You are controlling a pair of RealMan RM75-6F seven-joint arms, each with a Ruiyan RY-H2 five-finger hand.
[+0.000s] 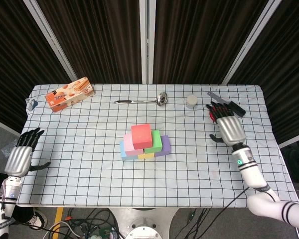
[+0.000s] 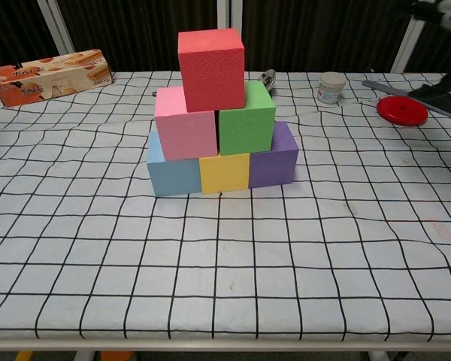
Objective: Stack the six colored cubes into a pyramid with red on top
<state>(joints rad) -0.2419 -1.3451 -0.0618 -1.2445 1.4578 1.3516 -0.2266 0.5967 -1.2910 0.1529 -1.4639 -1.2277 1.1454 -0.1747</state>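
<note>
A pyramid of foam cubes stands mid-table. The red cube (image 1: 141, 136) (image 2: 210, 69) sits on top, over the pink cube (image 2: 184, 124) and green cube (image 2: 247, 119). Below them lie the blue cube (image 2: 174, 176), yellow cube (image 2: 225, 172) and purple cube (image 2: 275, 157). My right hand (image 1: 227, 127) hovers far right of the stack near the table's right side, fingers spread, holding nothing. At the table's left edge my left hand (image 1: 21, 155) is open and empty. In the chest view only a sliver of the right hand shows at the top right corner.
An orange snack box (image 1: 69, 93) (image 2: 49, 75) lies at the back left. A metal ladle (image 1: 144, 100) lies behind the stack. A small white jar (image 1: 191, 101) (image 2: 331, 88), a red lid (image 2: 403, 110) and a grey-handled tool (image 1: 228, 104) sit at the back right.
</note>
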